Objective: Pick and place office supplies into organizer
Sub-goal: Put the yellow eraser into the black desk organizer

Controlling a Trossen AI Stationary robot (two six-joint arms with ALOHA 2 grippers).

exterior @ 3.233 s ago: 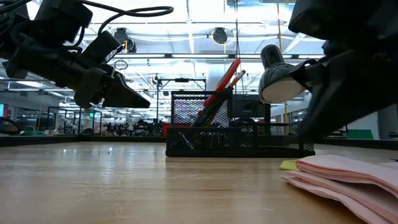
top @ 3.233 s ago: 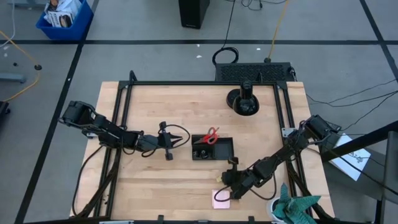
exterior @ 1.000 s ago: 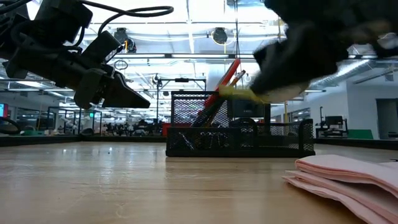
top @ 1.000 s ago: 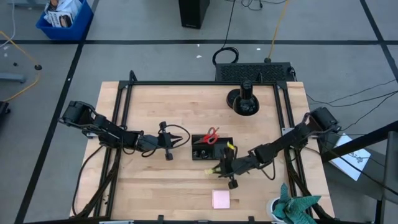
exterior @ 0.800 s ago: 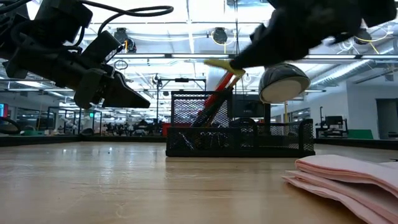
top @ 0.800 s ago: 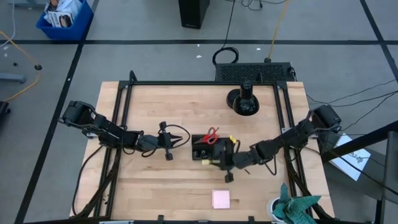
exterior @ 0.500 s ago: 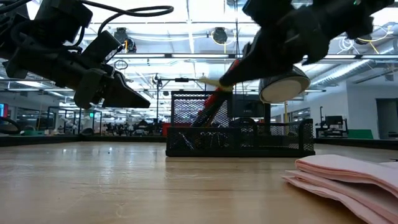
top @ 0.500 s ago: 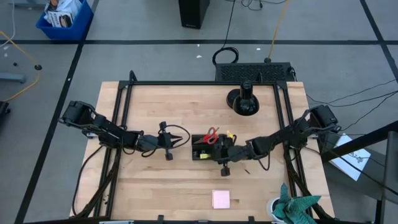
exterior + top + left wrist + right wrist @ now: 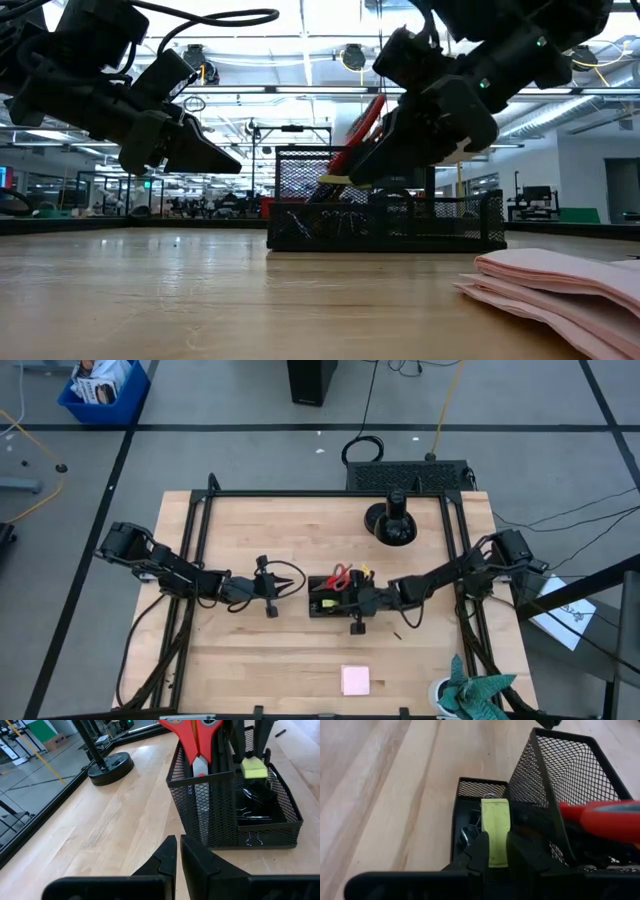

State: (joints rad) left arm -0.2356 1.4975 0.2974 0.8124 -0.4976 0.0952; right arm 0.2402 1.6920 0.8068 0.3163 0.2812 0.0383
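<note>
The black mesh organizer (image 9: 343,600) stands mid-table, with red-handled scissors (image 9: 340,574) and pencils (image 9: 366,572) upright in its tall compartment. My right gripper (image 9: 496,851) reaches in from the table's right and is shut on the small yellow-green eraser (image 9: 495,831), held over the organizer's low front compartment (image 9: 262,815). Binder clips (image 9: 251,802) lie in that compartment. My left gripper (image 9: 298,582) waits shut, just left of the organizer. The pink sticky-note pad (image 9: 355,680) lies flat near the table's near edge. My right gripper pinches the eraser between its two fingers by the two long sides, at its back end (image 9: 495,857). The rest of the eraser sticks out ahead of the fingertips. The fingers slant down from the table's right. The eraser is lifted clear, above the binder clips.
A round black stand (image 9: 392,525) sits at the far right of the table. A teal-green cloth (image 9: 470,695) lies at the near right corner. Bare wood lies between the organizer and the sticky-note pad (image 9: 560,285).
My right gripper has swung with the eraser toward the table's left and far side. It started off the organizer's near right corner and now stands over the low compartment. It has also risen a little. The eraser stays in the hold.
</note>
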